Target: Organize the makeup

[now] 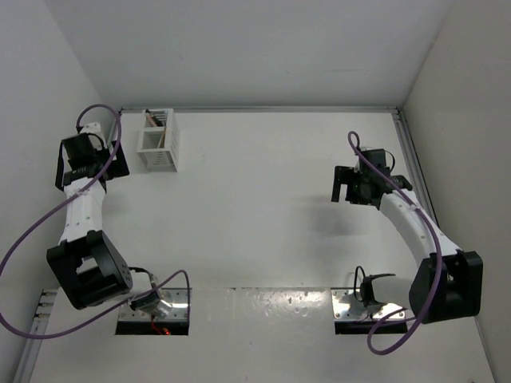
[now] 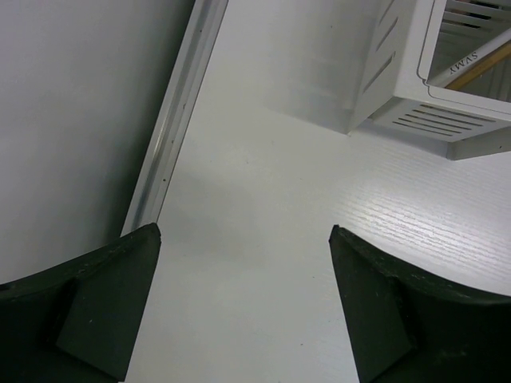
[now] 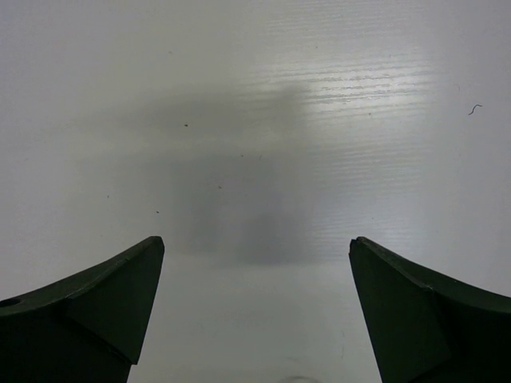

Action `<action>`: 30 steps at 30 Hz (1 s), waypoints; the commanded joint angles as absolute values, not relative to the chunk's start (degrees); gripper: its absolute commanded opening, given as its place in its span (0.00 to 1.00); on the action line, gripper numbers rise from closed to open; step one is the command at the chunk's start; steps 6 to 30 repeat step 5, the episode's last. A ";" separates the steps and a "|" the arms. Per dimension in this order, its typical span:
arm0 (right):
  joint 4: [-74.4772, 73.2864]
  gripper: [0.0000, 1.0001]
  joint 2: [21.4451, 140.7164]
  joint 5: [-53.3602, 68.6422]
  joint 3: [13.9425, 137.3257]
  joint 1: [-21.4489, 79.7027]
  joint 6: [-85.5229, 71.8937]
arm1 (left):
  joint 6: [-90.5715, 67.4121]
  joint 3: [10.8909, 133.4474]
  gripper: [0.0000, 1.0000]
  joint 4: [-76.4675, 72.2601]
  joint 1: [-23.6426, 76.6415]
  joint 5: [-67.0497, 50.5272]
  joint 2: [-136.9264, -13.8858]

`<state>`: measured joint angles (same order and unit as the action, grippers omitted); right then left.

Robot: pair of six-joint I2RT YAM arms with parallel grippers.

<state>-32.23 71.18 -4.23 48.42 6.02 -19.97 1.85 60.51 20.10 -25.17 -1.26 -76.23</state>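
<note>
Left gripper (image 2: 243, 233) sits at the bottom of its wrist view. Its dark fingers (image 2: 104, 311) are spread wide with nothing between them, only bare table (image 2: 263, 199) underneath. Right gripper (image 3: 257, 241) is the same: jaws wide apart, empty, hanging over plain tabletop with a soft shadow below it.

Out from the left gripper, up and to its right in the wrist view, stands the white slatted holder (image 2: 415, 88). It is near the gripper but not touching. The overhead view puts it upright at the far-left of the table, just beside the left arm's wrist and well apart from the right arm.

Inside the holder, a white pencil (image 2: 469, 61) with printed lettering and a tan wooden pencil (image 2: 489, 67) lie side by side, leaning on the rim. The overhead view shows a few thin sticks in the far compartment, one tan and something darker. They are too small to count, so I can't tell whether every piece is there.

Progress: no loose makeup shows on the table in any view, and all that can be seen is already in the holder. Both grippers are empty, so the sorting looks done or very nearly done. What remains is probably only pulling the arms back — unless a stick lies hidden under an arm, which can't be ruled out.
</note>
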 commanded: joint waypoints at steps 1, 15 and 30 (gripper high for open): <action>-31.47 1.00 69.96 -3.60 48.25 6.06 -21.18 | 0.79 60.03 0.93 18.72 -26.27 -2.55 -74.88; -27.34 1.00 68.65 -2.21 45.89 6.06 -21.01 | 0.79 60.03 0.93 18.72 -26.28 -3.08 -74.88; -27.34 1.00 68.65 -2.21 45.89 6.06 -21.01 | 0.79 60.03 0.93 18.72 -26.28 -3.08 -74.88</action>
